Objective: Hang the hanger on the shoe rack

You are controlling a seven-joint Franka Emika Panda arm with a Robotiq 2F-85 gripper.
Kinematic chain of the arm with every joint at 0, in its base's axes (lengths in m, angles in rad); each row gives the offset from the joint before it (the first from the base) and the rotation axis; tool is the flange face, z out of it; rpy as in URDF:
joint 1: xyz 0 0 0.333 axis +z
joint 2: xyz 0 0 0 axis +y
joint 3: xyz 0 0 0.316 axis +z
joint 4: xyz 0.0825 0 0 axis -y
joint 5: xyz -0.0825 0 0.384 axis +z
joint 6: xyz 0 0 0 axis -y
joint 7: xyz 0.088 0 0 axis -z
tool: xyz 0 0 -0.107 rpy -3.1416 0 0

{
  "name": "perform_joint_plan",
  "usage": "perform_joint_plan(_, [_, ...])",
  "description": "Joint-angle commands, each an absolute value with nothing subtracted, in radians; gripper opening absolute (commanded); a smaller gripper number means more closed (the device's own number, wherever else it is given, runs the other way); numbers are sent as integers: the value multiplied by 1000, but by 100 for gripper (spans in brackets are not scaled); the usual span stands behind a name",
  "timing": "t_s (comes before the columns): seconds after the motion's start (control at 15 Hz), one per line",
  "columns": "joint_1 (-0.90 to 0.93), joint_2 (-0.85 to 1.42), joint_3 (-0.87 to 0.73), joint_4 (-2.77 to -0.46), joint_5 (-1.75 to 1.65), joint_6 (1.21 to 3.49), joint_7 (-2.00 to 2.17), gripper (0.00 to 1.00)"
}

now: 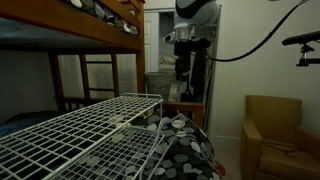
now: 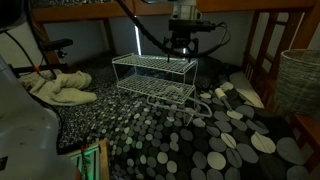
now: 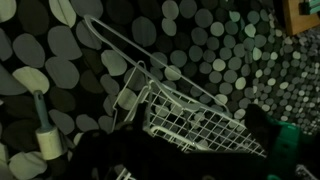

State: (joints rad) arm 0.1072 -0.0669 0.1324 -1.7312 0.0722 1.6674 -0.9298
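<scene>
The white wire shoe rack [image 1: 90, 125] stands on black-and-white spotted fabric [image 2: 200, 140] and shows in both exterior views [image 2: 155, 75]. My gripper [image 1: 183, 68] hangs over the rack's far end [image 2: 181, 50]. In the wrist view the rack's corner [image 3: 200, 125] lies just below me. The hanger [image 3: 140, 50] shows as thin pale wires that run from the upper left down to the rack's edge and seem to rest against it. My dark fingers [image 3: 180, 160] stand apart at the bottom of the wrist view, with the rack and part of the hanger between them.
A wooden bunk bed [image 1: 100, 20] stands beside the rack. An armchair [image 1: 280, 130] is at one side. A wicker basket [image 2: 300, 80] and a pile of pale cloth [image 2: 60, 88] flank the rack. A white cylinder [image 3: 45, 140] lies on the fabric.
</scene>
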Motion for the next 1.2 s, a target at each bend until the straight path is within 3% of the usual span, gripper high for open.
perform_joint_plan(0.0, [115, -182, 116, -1823, 119, 1739, -861, 100])
perform_joint_plan(1.13, [154, -252, 113, -1816, 96, 1706, -762, 100])
